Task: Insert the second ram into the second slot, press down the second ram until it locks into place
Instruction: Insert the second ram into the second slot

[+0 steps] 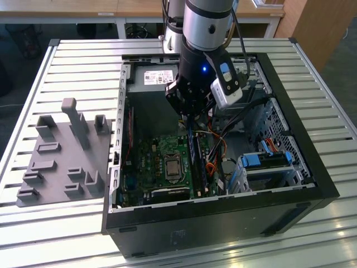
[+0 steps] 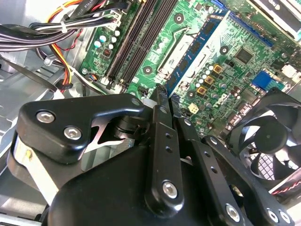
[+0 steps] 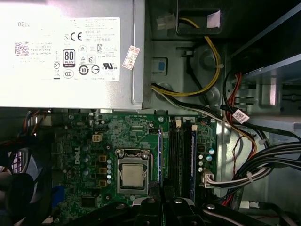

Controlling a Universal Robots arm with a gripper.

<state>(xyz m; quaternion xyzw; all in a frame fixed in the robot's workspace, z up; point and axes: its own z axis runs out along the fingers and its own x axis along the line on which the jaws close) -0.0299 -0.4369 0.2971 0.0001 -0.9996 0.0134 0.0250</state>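
Hold: the gripper has its jaws drawn in to a thin gap, pinched on the top edge of the blue memory stick.
Second wrist view: the gripper meets the near end of the memory stick, and the blue edge runs in between the two black fingers.
First wrist view: the gripper sits over one end of the memory stick, seen edge-on as a thin blue line.
Stick position: it stands on its long edge on the motherboard, just beside the processor. Whether it is fully seated or its clips are closed, I cannot tell.
Neighbouring slots: black slots run parallel to the stick on the side away from the processor; they also show in the second wrist view.
Case: an open black computer case lies on its side on a slatted metal table, and the arm reaches down into it from above.
Inside the case: a silver power supply lies beyond the motherboard, bundled cables beside the slots, and a black fan near the board's edge.
Table, exterior view's left: a grey tray with upright pegs lies well apart from the gripper.
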